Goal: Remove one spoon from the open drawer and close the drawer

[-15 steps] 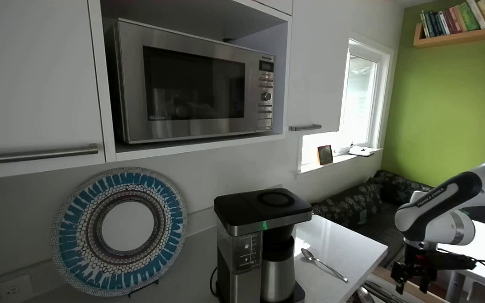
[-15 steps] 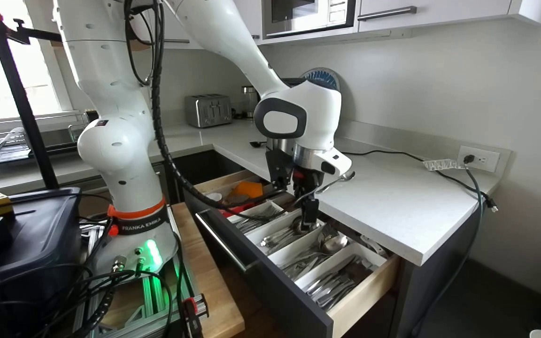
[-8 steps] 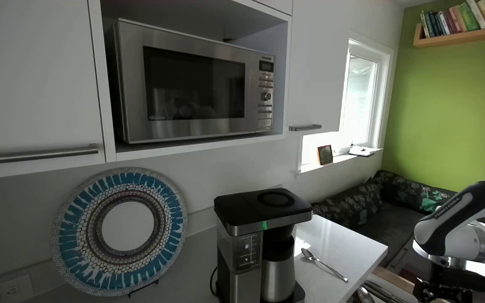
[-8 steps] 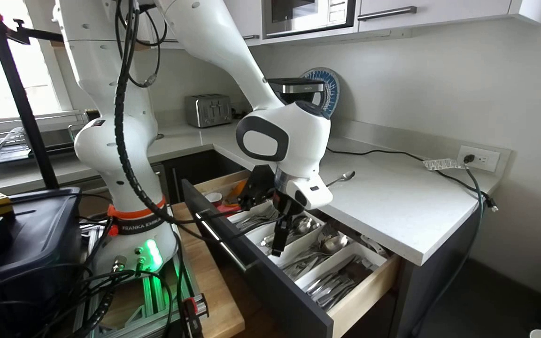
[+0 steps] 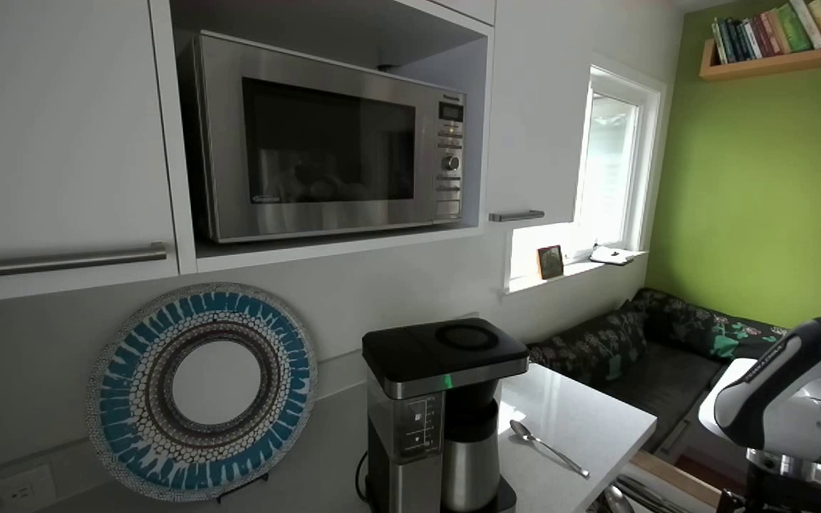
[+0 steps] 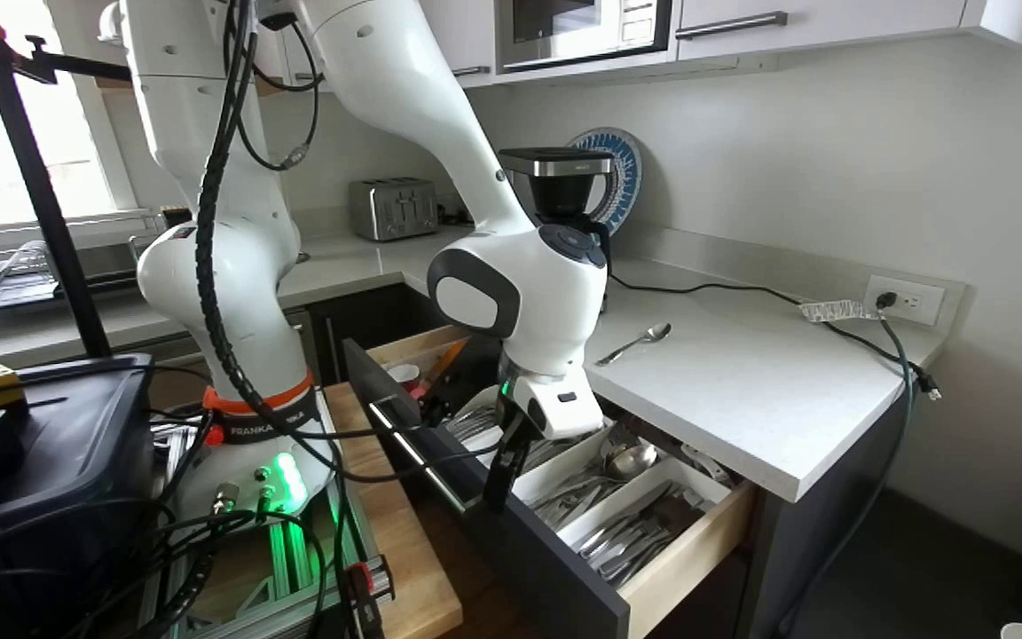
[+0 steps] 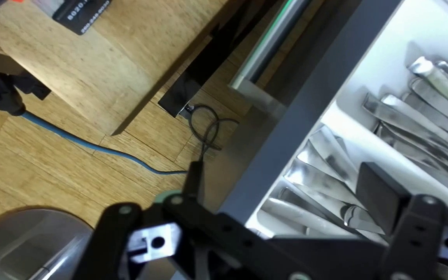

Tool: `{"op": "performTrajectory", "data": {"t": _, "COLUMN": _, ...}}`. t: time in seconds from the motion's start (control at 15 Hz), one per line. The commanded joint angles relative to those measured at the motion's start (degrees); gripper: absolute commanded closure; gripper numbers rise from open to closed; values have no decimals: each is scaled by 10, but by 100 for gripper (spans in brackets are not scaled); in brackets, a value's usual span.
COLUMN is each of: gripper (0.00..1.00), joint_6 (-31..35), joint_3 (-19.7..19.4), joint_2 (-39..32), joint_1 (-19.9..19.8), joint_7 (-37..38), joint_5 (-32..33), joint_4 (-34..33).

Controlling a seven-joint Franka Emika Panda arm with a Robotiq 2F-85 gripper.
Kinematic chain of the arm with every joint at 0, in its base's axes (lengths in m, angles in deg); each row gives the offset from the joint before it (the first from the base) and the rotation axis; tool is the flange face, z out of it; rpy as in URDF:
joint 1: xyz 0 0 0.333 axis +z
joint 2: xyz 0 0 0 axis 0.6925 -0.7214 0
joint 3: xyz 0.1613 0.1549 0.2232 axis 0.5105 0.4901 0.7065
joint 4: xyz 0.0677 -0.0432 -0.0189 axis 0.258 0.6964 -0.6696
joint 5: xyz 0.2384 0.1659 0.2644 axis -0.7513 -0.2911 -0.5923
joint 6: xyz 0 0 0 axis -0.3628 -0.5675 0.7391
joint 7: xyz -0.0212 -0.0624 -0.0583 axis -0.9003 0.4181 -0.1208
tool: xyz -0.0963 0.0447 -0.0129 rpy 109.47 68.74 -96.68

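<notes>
The silvery spoon lies on the white counter in both exterior views (image 5: 549,447) (image 6: 635,344), apart from the gripper. The drawer stands open; its dark front panel (image 6: 555,555) and bar handle (image 6: 418,453) face the robot base. My gripper (image 7: 286,175) is open and empty, and it straddles the drawer front's top edge. In the wrist view one of its fingers (image 7: 195,181) is on the outer side, over the floor. The opposite finger is over cutlery (image 7: 325,179) inside. In an exterior view (image 5: 738,499) the gripper is mostly cut off by the lower edge.
The drawer's white compartments hold many utensils (image 6: 626,532). The black coffee machine (image 5: 446,356) stands on the counter beyond the spoon. A wooden robot stand (image 6: 404,550) is close to the drawer front. A steel bin-like round object (image 7: 33,241) is on the floor.
My gripper has moved from above the drawer's compartments outward to the drawer's front edge and lower, and the wrist has tilted. The spoon and the drawer have not moved.
</notes>
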Motion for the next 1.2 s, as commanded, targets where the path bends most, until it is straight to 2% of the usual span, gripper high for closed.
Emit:
{"op": "performTrajectory", "data": {"t": 0.0, "gripper": 0, "joint_6": 31, "joint_3": 6, "joint_2": -11, "joint_1": 3, "joint_7": -29, "joint_5": -60, "joint_4": 8}}
{"op": "performTrajectory", "data": {"t": 0.47, "gripper": 0, "joint_6": 76, "joint_3": 31, "joint_2": -24, "joint_1": 7, "joint_7": -128, "joint_5": -189, "joint_4": 12}}
{"op": "performTrajectory", "data": {"t": 0.73, "gripper": 0, "joint_6": 108, "joint_3": 50, "joint_2": -15, "joint_1": 7, "joint_7": -236, "joint_5": -295, "joint_4": 16}}
{"op": "performTrajectory", "data": {"t": 1.13, "gripper": 0, "joint_6": 116, "joint_3": 78, "joint_2": -23, "joint_1": 6, "joint_7": -381, "joint_5": -449, "joint_4": -3}}
